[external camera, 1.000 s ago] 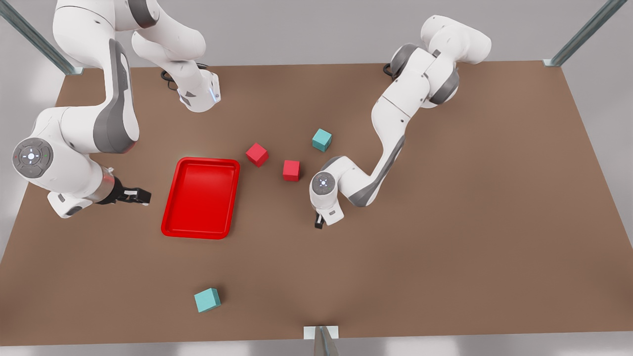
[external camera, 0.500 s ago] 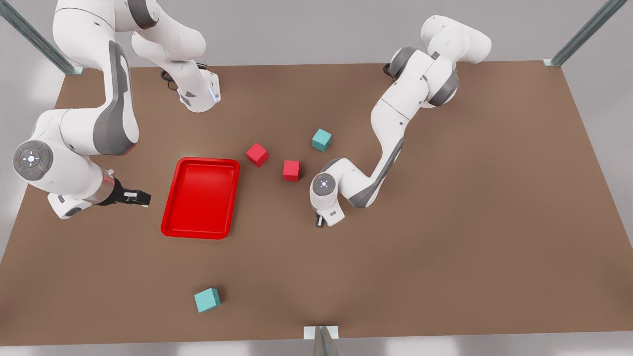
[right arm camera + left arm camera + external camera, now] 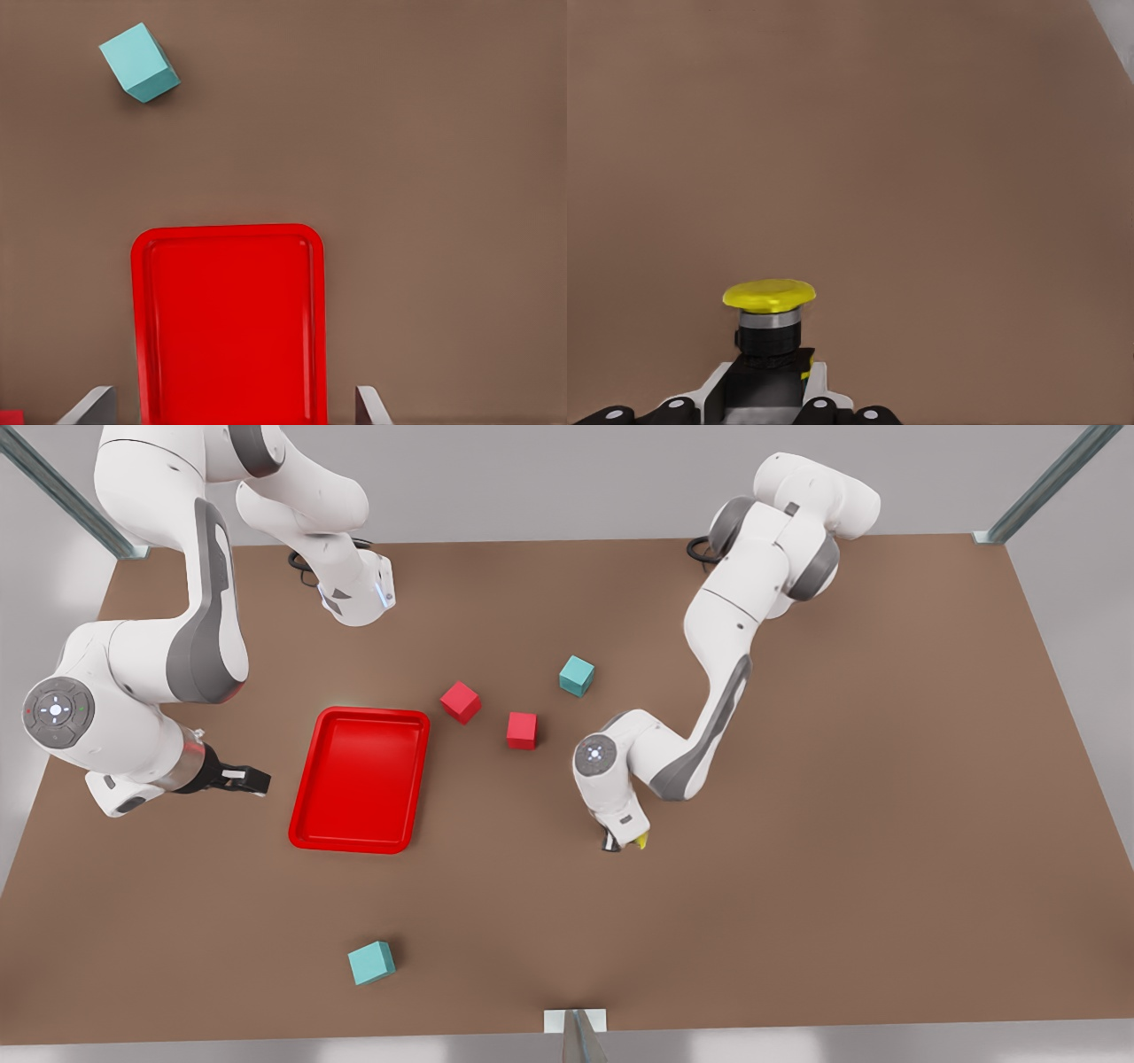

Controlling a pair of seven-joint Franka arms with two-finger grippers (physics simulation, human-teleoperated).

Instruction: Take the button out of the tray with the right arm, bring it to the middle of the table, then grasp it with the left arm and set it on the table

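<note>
The button, with its yellow cap and black body, sits between the fingers of my left gripper, which is shut on its body. In the front view the left gripper is low over the table near the middle, and the yellow cap pokes out beside it. I cannot tell whether the button touches the table. The red tray lies at the front view's left, holding nothing. My right gripper waits open just left of the tray, its fingertips set wide apart.
Two red cubes and a teal cube lie behind the left gripper. Another teal cube rests near the front edge. A metal post stands at the front edge.
The left arm has swung toward the front view's right and a little nearer the front edge, and the yellow cap now shows beside its gripper. The right arm has stayed where it was.
</note>
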